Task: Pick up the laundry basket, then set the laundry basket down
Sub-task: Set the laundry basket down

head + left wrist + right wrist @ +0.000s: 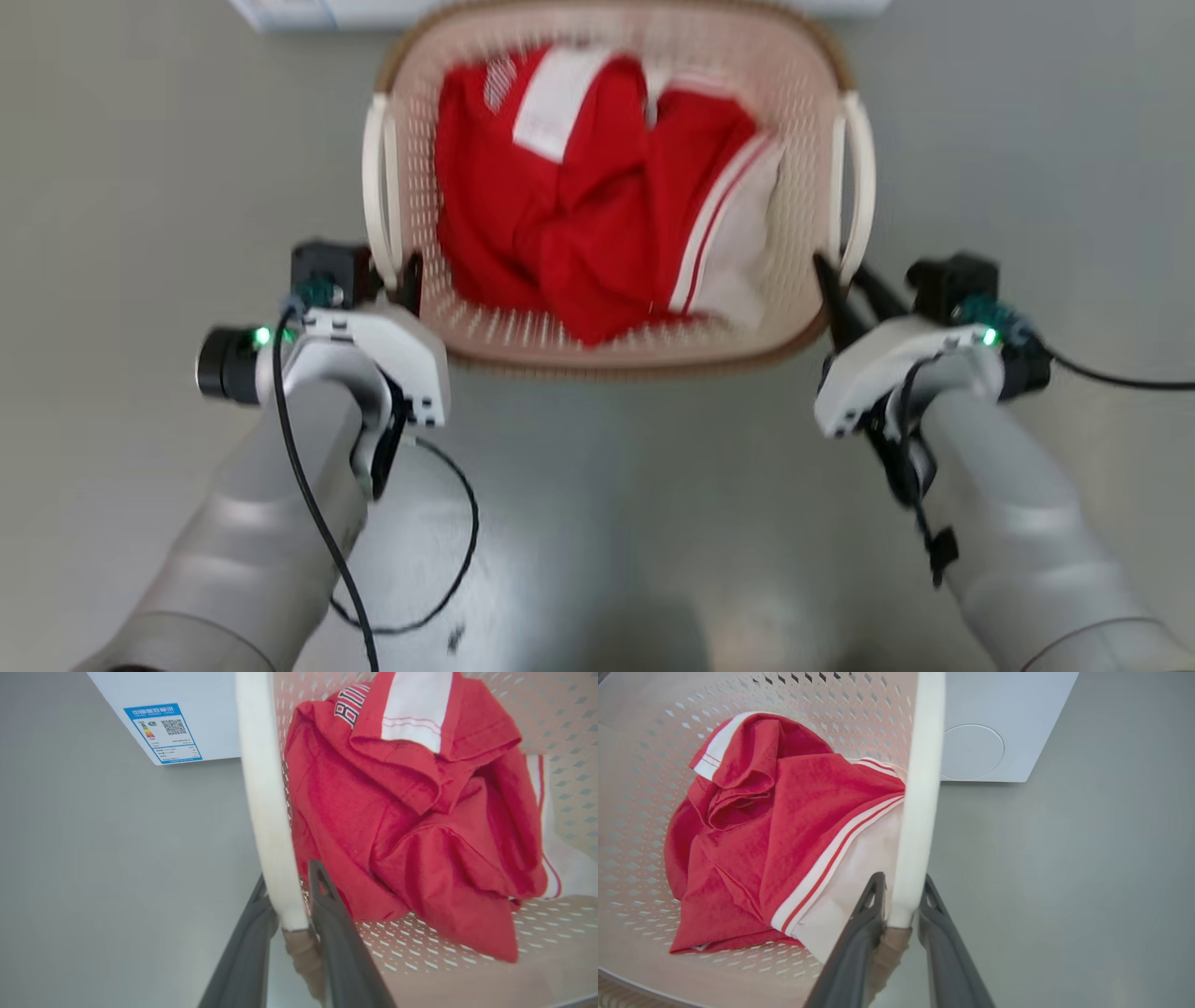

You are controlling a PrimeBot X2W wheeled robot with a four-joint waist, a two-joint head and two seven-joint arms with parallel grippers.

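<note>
The laundry basket (794, 103), cream and perforated with a brown rim, lies ahead of me on the grey floor with a red and white garment (579, 205) inside. My left gripper (406, 275) is shut on the near end of the basket's left white loop handle (375, 187). In the left wrist view the dark fingers (327, 914) press both sides of that handle (264, 788). My right gripper (845, 280) is shut the same way on the right handle (864, 177), as the right wrist view shows (903, 879). I cannot tell whether the basket is off the floor.
A white washing machine (299, 11) stands just beyond the basket, with a blue label (163, 732) on its corner and a round panel (971, 751) on its face. Bare grey floor (140, 187) lies on both sides. Black cables hang from both forearms.
</note>
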